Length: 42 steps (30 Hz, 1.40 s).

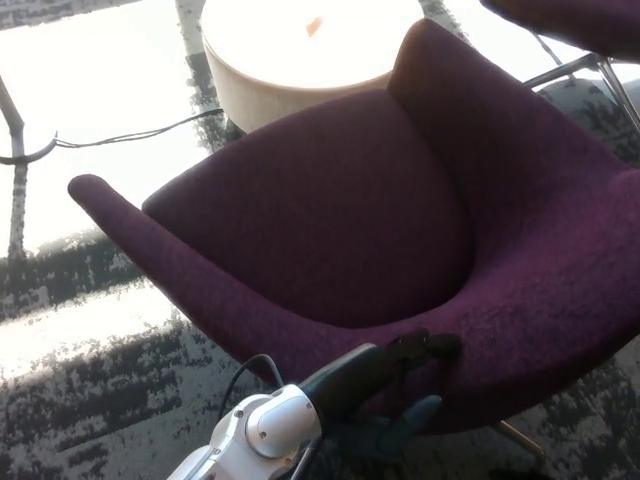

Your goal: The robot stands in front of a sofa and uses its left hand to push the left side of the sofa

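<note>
nearest the camera is the left hand (400,385), coming up from the bottom edge on its white wrist with a thin black cable looping off it. it's pressed against the front rim of the sofa (330,210), really a purple tub-shaped armchair. one dark finger lies up on the top of the rim and another curls under the edge, so it's loosely hooked around the padding rather than clamped, more a push contact than a proper grip. the right hand isn't in the shot at all. the sofa fills most of the middle of the frame, right in front of the robot and touching the hand, with its left arm sweeping out toward picture left and the tall back rising at upper right. handling-wise i'd guess it's medium heavy: fuzzy fabric over soft padding that gives a bit before the stiff shell underneath takes the load, and not slippery. thin metal legs (515,437) show under the front, so it could pivot or skid on the patchy grey carpet (90,380) instead of sliding straight. best spot to push is that firm rim or the left arm. further back sit a round cream table (300,60), a cord (130,135) on the floor, and a second purple seat (580,25) in the top right corner.
</note>
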Available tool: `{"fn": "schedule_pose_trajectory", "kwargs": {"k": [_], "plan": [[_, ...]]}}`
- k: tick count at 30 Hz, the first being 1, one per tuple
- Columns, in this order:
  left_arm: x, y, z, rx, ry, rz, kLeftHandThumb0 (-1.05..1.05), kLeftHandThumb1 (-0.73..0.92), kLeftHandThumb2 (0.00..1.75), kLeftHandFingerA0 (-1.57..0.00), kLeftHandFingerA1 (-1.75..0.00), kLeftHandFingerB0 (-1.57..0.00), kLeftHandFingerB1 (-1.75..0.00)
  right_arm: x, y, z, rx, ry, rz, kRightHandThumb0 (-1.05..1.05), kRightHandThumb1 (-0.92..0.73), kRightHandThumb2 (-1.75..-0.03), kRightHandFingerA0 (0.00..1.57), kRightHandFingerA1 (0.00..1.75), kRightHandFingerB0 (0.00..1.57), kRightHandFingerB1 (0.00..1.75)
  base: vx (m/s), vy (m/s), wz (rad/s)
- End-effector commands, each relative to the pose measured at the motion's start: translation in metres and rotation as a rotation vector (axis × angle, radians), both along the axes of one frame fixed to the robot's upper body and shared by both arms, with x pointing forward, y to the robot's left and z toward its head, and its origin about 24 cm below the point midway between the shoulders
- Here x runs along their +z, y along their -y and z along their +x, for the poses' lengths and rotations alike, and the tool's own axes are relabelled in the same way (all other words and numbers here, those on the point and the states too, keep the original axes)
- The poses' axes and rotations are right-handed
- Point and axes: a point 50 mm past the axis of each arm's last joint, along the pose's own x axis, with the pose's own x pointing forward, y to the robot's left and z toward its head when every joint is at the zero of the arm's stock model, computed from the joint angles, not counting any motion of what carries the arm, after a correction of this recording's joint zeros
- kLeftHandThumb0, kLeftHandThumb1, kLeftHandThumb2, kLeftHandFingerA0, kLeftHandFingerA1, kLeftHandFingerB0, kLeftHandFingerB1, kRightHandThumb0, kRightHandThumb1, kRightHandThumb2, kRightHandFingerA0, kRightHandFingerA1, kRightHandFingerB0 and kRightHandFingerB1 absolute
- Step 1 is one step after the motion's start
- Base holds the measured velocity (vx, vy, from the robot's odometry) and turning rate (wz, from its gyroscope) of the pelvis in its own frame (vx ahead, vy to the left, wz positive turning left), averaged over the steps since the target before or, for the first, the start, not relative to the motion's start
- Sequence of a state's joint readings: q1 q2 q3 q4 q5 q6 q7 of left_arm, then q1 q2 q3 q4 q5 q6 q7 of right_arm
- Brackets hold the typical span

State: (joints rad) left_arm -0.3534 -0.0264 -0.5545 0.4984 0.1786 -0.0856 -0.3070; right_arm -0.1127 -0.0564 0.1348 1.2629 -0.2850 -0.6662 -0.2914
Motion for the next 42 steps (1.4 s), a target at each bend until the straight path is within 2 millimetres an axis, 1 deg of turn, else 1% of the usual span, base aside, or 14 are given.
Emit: {"fn": "schedule_pose_trajectory", "kwargs": {"k": [1, 5, 6, 21, 22, 23, 27, 28, 29, 31, 33, 34, 39, 42], "plan": [[0.006, 0.027, -0.007, -0.124, 0.047, 0.053, -0.89, 0.83, 1.21, -0.04, -0.31, -0.13, -0.25, 0.000, 0.006, -0.001, -0.012, 0.006, -0.057, -0.54, -0.91, -0.68, 0.52, 0.41, 0.48, 0.37, 0.00, 0.000, 0.00], [0.007, 0.033, -0.009, -0.129, 0.077, 0.052, -0.78, 0.78, 1.18, -0.02, -0.40, -0.06, -0.32, 0.005, 0.006, -0.001, 0.108, 0.067, -0.163, -0.46, -0.76, -1.13, 0.48, 0.61, 0.35, 0.53, 0.00, 0.000, 0.00], [0.007, 0.034, -0.009, -0.129, 0.075, 0.051, -0.84, 0.92, 0.77, -0.11, -0.30, -0.09, -0.25, 0.005, 0.005, 0.000, 0.071, 0.063, -0.125, -0.50, -0.90, -0.67, 0.64, 0.48, 0.59, 0.43, 0.00, 0.000, 0.00], [0.006, 0.030, -0.007, -0.119, 0.077, 0.063, -0.89, 0.84, 1.20, -0.02, -0.35, -0.14, -0.27, 0.002, 0.006, 0.000, -0.012, 0.023, -0.029, -0.56, -0.89, -0.67, 0.57, 0.42, 0.52, 0.39, 0.00, 0.000, 0.00], [0.006, 0.029, -0.006, -0.119, 0.067, 0.052, -0.87, 0.82, 1.19, -0.02, -0.35, -0.13, -0.27, 0.002, 0.007, 0.000, -0.006, 0.022, -0.054, -0.49, -0.71, -1.10, 0.52, 0.62, 0.37, 0.53, 0.00, 0.000, 0.00], [0.006, 0.028, -0.005, -0.116, 0.064, 0.047, -0.88, 0.82, 1.20, 0.00, -0.35, -0.16, -0.28, 0.001, 0.007, 0.000, -0.005, 0.014, -0.061, -0.54, -0.89, -0.67, 0.55, 0.40, 0.50, 0.38, 0.00, 0.000, 0.00], [0.008, 0.023, -0.004, -0.091, 0.053, 0.019, -0.79, 0.75, 1.16, -0.01, -0.38, -0.06, -0.34, 0.000, 0.006, 0.001, -0.014, 0.000, -0.054, -0.53, -0.86, -0.67, 0.50, 0.40, 0.47, 0.36, 0.00, 0.000, 0.00], [0.008, 0.021, -0.004, -0.085, 0.054, 0.013, -0.77, 0.76, 1.15, -0.02, -0.40, -0.06, -0.36, 0.001, 0.006, -0.001, 0.000, 0.011, -0.055, -0.56, -0.74, -1.09, 0.44, 0.57, 0.34, 0.50, 0.00, 0.000, 0.00], [0.008, 0.020, -0.004, -0.086, 0.052, 0.013, -0.82, 0.92, 0.76, -0.11, -0.29, -0.12, -0.26, 0.002, 0.006, -0.001, 0.017, 0.025, -0.066, -0.57, -0.89, -0.67, 0.50, 0.39, 0.48, 0.37, 0.00, 0.000, 0.00], [0.008, 0.019, -0.004, -0.083, 0.048, 0.012, -0.77, 0.76, 1.15, -0.03, -0.40, -0.06, -0.35, 0.002, 0.006, -0.002, 0.040, 0.031, -0.089, -0.57, -0.91, -0.67, 0.51, 0.38, 0.47, 0.36, 0.00, 0.000, 0.00], [0.008, 0.016, -0.003, -0.077, 0.044, 0.005, -0.83, 0.92, 0.77, -0.12, -0.30, -0.11, -0.26, 0.003, 0.005, -0.002, 0.056, 0.043, -0.100, -0.53, -0.74, -1.12, 0.45, 0.58, 0.33, 0.51, 0.00, 0.000, 0.00], [0.009, 0.014, -0.002, -0.077, 0.045, 0.005, -0.84, 0.92, 0.78, -0.12, -0.30, -0.11, -0.26, 0.003, 0.005, -0.001, 0.047, 0.045, -0.090, -0.58, -0.89, -0.67, 0.54, 0.41, 0.49, 0.38, 0.00, 0.000, 0.00], [0.011, 0.001, 0.005, -0.042, 0.038, 0.027, -0.87, 0.84, 1.20, -0.05, -0.29, -0.12, -0.27, 0.001, 0.008, 0.000, 0.000, 0.005, -0.051, -0.64, -0.85, -0.66, 0.60, 0.44, 0.52, 0.40, 0.00, 0.000, 0.00], [0.008, -0.011, 0.008, 0.006, 0.027, -0.005, -0.85, 0.92, 0.77, -0.07, -0.27, -0.10, -0.25, 0.001, 0.008, 0.000, -0.008, -0.005, -0.027, -0.62, -0.84, -0.66, 0.61, 0.44, 0.54, 0.41, 0.00, 0.000, 0.00]]}}
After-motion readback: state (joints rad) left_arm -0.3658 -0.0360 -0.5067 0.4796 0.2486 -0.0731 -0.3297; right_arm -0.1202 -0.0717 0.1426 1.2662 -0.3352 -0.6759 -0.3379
